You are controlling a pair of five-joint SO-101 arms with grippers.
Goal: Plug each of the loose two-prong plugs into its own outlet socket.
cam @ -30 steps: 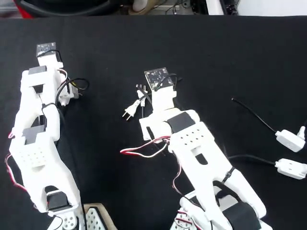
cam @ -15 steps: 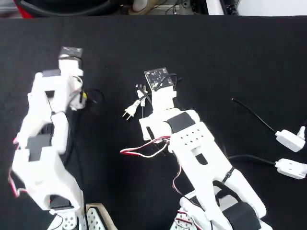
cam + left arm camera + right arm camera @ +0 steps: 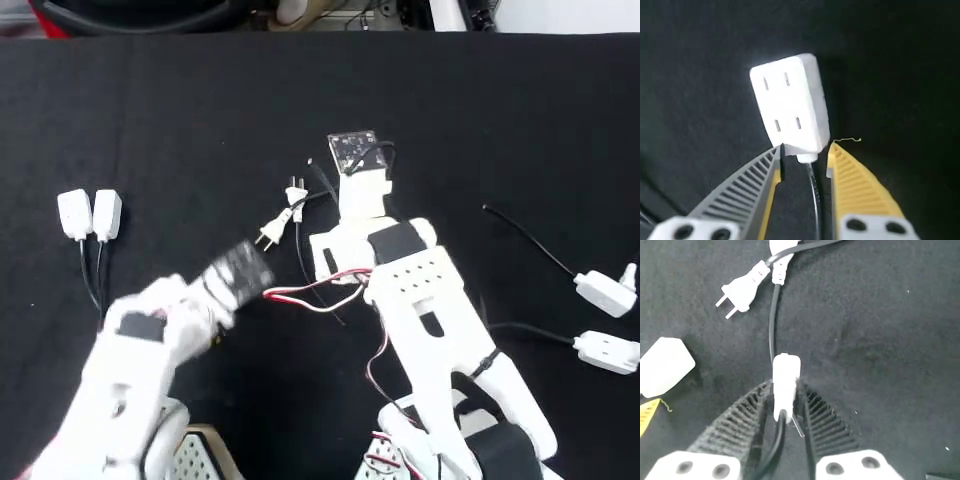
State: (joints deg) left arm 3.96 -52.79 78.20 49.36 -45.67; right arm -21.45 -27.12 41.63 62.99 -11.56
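Plug (image 3: 786, 370) first: a small white moulded body, smooth and oblong, pinched across its sides in my right gripper (image 3: 786, 387), over the middle of the table. My black ribbed fingers (image 3: 735, 430) are closed down to the plug's own width. A black cable (image 3: 772, 325) runs from its near end back between my fingers. Just beyond lies a second plug (image 3: 742, 290), white too, flat on the table with its two bare metal prongs showing and another white plug and its cable lying against it. My left gripper (image 3: 805, 149) is opening at the cable end of an outlet socket (image 3: 790, 100), the grey finger (image 3: 747, 182) and the yellow finger (image 3: 855, 180) with their ribbed tips at the block's lower corners, the gap between them narrow. The socket is a glossy white block with rounded edges and two pairs of slots on its face, and its dark cord (image 3: 815, 192) passes down between my fingers. It sits near the held plug but apart from it. On the matte black table (image 3: 200, 100), two more white sockets (image 3: 75, 213) lie side by side on my left, and another pair of sockets (image 3: 603, 290) lies on my right, well apart from the plugs
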